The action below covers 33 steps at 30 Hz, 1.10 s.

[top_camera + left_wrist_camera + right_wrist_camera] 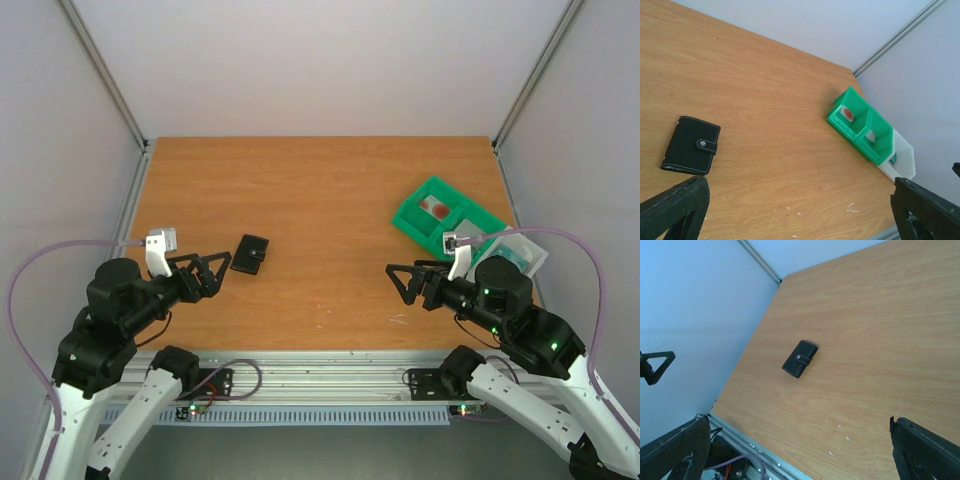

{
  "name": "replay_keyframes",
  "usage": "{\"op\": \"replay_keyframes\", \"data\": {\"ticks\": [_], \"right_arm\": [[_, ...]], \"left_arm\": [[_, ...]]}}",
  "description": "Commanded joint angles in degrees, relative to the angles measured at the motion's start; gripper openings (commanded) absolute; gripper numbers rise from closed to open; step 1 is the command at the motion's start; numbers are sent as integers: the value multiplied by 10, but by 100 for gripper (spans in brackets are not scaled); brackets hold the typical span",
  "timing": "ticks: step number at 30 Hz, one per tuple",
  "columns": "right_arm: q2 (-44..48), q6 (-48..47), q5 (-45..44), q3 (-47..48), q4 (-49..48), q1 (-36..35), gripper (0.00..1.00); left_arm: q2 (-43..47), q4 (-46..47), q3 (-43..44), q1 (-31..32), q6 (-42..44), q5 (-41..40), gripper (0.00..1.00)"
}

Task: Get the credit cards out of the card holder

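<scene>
Card holder (250, 254) lies flat on the wooden table (320, 180), left of centre and toward the near edge, folded shut with its snap tab (706, 145) fastened over the front; black cover with pale stitching along the edge. The credit cards are hidden in every view, so nothing can be said of them. Left gripper (222, 272) hovers high above the table, short of the holder on its near left side, not touching it, jaws spread to full width and holding nothing; in the left wrist view the two dark fingers sit at the bottom corners with the holder up between them, nearer the left one. Right gripper (397, 283) is well apart from the holder on the right half of the table, also wide open and empty, pointing left across the board; its wrist view shows the holder far off near mid frame, lying at an angle. Green compartment tray (470, 216) sits at the right edge of the table, set diagonally, with a red item (433, 207) in the far compartment, a small grey item (870, 136) in the next one, and a whitish end section holding a teal item (515, 257), partly behind the right arm
</scene>
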<state>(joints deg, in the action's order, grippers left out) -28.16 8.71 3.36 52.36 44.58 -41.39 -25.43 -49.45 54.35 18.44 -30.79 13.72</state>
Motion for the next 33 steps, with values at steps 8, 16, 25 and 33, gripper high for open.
{"op": "replay_keyframes", "data": {"ticks": [8,16,25,33], "right_arm": [[-6,-2,-14,8,3,-4,98],[-13,0,-7,7,3,-4,98],[3,-2,-3,6,13,-4,98],[10,11,7,3,18,-4,98]], "left_arm": [[-29,12,-10,-2,11,-29,99],[-136,24,-28,-3,3,-109,99],[-342,113,-37,-20,12,-116,99],[-558,142,12,-81,10,-75,90]]}}
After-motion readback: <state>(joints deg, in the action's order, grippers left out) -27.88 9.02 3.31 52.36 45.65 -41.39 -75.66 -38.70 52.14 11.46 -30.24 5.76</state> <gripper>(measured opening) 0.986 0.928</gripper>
